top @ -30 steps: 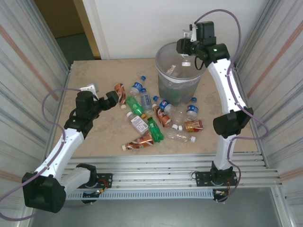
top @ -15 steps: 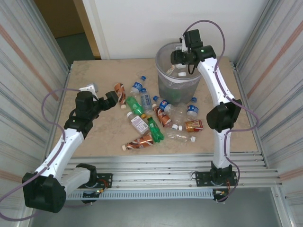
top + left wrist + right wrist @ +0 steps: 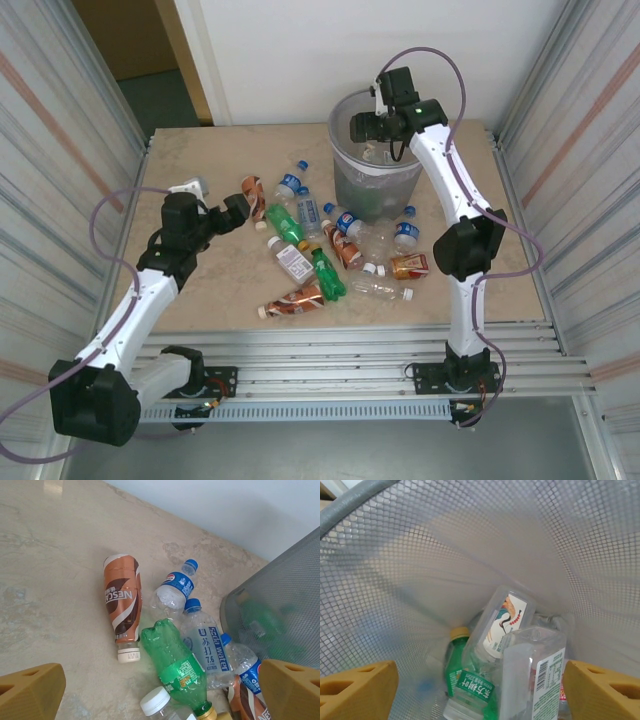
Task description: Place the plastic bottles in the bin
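Observation:
Several plastic bottles (image 3: 320, 245) lie scattered on the table in front of the bin (image 3: 375, 180). My left gripper (image 3: 240, 208) hangs open just left of the pile, above a brown Nescafe bottle (image 3: 121, 597), a crushed green bottle (image 3: 177, 665) and a clear soda water bottle (image 3: 205, 647); nothing sits between its fingers (image 3: 30, 692). My right gripper (image 3: 365, 128) is over the bin's mouth, open wide. Below it a clear square bottle (image 3: 532, 675) with a white label lies loose on a crane-labelled bottle (image 3: 502, 617) and a green bottle (image 3: 454, 667) inside the bin's mesh wall (image 3: 445, 555).
Striped curtains close in both sides of the table (image 3: 200, 290). A flattened brown bottle (image 3: 295, 298) and a clear one (image 3: 380, 290) lie nearest the front edge. The bin's wall (image 3: 280, 605) stands just right of the left gripper's bottles.
My right gripper has swung left over the bin's mouth and let go of the clear bottle, which now lies inside. The left arm has stayed put.

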